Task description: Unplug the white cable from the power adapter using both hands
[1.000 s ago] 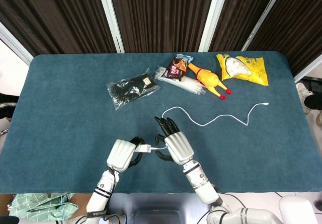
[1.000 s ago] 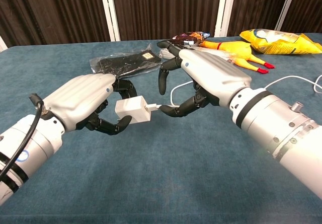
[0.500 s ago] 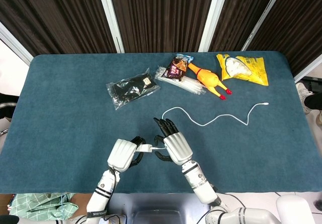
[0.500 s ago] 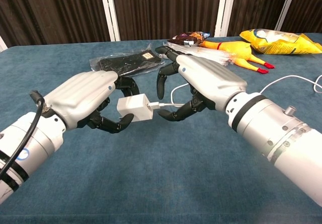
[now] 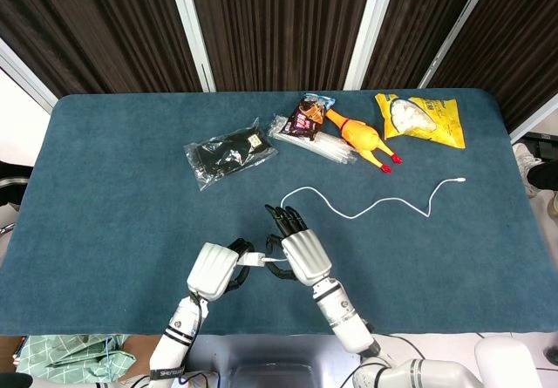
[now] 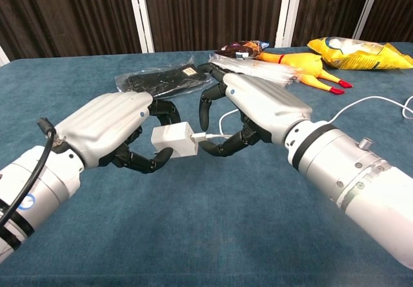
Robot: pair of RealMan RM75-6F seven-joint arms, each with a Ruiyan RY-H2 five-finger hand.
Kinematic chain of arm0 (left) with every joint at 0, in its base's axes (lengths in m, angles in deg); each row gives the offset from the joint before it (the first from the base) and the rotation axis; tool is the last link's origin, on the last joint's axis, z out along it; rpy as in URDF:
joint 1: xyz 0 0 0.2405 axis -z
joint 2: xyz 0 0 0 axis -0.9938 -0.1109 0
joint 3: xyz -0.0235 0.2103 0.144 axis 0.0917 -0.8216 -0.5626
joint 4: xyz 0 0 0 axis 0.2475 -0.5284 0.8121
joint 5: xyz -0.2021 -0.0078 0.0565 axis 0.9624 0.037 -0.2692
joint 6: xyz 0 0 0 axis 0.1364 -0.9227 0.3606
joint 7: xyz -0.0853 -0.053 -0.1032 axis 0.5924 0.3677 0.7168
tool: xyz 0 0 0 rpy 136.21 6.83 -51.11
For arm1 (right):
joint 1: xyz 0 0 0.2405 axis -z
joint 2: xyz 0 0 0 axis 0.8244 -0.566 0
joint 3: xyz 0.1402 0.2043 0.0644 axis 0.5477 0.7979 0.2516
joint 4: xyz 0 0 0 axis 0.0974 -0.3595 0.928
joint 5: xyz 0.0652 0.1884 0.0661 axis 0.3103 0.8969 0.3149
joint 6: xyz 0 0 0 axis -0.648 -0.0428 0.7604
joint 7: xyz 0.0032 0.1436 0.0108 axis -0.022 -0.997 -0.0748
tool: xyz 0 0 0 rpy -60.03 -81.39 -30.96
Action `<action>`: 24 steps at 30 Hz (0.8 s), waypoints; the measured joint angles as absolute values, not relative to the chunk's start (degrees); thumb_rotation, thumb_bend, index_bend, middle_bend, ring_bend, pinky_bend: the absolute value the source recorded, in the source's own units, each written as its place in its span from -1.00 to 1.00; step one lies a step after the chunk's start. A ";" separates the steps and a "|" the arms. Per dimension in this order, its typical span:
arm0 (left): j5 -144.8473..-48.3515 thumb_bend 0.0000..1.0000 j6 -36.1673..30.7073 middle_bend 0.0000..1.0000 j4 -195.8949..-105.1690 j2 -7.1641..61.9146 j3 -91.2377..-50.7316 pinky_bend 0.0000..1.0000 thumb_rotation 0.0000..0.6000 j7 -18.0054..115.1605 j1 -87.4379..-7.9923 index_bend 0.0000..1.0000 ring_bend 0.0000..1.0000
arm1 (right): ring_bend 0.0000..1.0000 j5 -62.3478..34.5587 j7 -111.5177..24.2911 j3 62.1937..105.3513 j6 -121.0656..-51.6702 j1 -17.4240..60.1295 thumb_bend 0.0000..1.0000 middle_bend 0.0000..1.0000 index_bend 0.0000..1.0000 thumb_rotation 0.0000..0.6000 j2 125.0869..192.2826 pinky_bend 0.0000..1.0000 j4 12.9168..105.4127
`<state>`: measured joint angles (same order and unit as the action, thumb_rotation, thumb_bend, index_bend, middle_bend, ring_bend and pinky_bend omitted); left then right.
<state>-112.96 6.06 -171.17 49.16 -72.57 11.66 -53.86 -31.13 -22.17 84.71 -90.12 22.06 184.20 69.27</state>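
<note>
over the last second our right hand (image 6: pixel 258 109) has slid in toward the left one, so the gap between the two has closed and its dark fingers (image 6: pixel 222 148) now curl around the plug end right at the adapter's face. we cannot tell for certain that the plug is pinched; the thumb and a finger sit on either side of it, seemingly touching. our left hand (image 6: pixel 113 129) has barely shifted and holds the power adapter (image 6: pixel 173 140) clamped between thumb and fingers, lifted off the table (image 5: pixel 113 187).

the white cable (image 5: pixel 384 203) is still seated in the adapter and trails away toward two o'clock across the cloth, its free end lying well apart.

we judge the grasp nearly set, the pull not yet begun.

farther out, at twelve o'clock, lie a black packet (image 5: pixel 228 153), a rubber chicken (image 5: pixel 362 139) and a yellow snack bag (image 5: pixel 421 119).
</note>
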 measured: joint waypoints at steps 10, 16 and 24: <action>-113.10 0.29 6.16 0.64 -171.30 49.14 -72.57 1.00 1.00 11.94 -53.88 0.47 0.94 | -1.00 -30.34 -22.37 84.75 -89.93 21.67 -0.13 -0.77 0.39 1.00 184.86 -1.00 69.27; -113.25 0.29 6.33 0.64 -171.65 48.83 -72.48 1.00 1.00 12.00 -53.92 0.47 0.94 | -1.00 -30.07 -22.38 84.67 -89.87 21.45 -0.05 -0.74 0.43 1.00 185.39 -1.00 68.82; -113.39 0.29 6.26 0.64 -172.08 48.66 -72.60 1.00 1.00 12.04 -53.91 0.47 0.94 | -1.00 -29.92 -22.92 85.04 -90.18 21.19 0.05 -0.64 0.65 1.00 185.85 -1.00 68.88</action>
<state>-113.39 6.26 -172.08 48.66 -72.60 12.04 -53.91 -29.92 -22.92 85.04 -90.18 21.19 185.85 68.88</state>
